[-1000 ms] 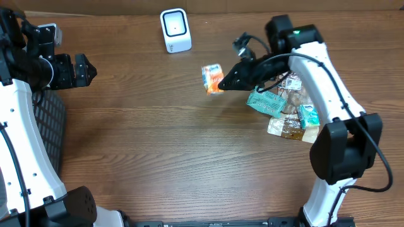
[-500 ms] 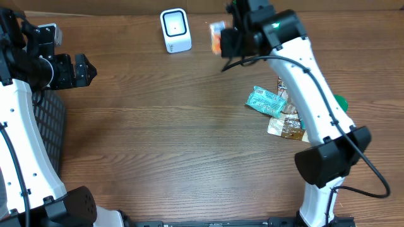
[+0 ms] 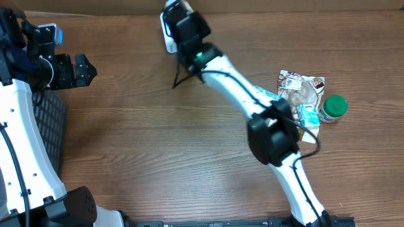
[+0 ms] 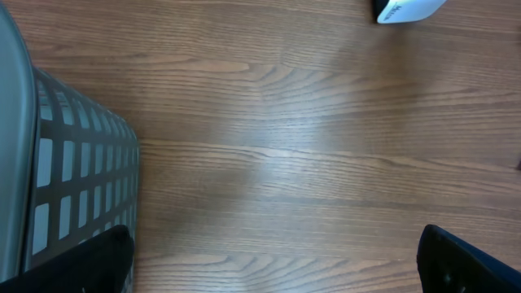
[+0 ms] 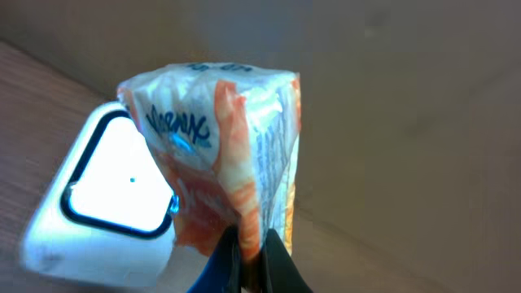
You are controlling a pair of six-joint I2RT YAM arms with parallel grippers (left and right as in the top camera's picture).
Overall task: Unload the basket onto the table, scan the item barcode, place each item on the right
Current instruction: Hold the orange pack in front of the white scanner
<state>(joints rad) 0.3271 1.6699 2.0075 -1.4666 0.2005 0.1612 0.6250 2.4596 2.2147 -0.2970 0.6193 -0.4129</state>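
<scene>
An orange-and-white tissue pack (image 5: 220, 155) is the item, pinched at its lower edge by my right gripper (image 5: 251, 244), which is shut on it. It hangs just in front of the white scanner (image 5: 106, 191), whose bright window faces the pack. From overhead, my right arm (image 3: 218, 63) stretches to the table's far edge and covers most of the scanner (image 3: 166, 39); the pack is hidden there. No barcode is legible. My left gripper (image 3: 85, 68) hovers at the far left, open and empty, with bare wood between its fingertips (image 4: 460, 264).
A pile of snack packets (image 3: 297, 88) and a green-lidded bottle (image 3: 332, 107) lie at the right. A black mesh basket (image 3: 47, 126) stands at the left edge, under my left arm. A brown cardboard wall (image 5: 407, 122) runs behind the scanner.
My right arm has swung the tissue pack from near the packet pile up and left to the scanner at the far edge. The left arm has not moved.
</scene>
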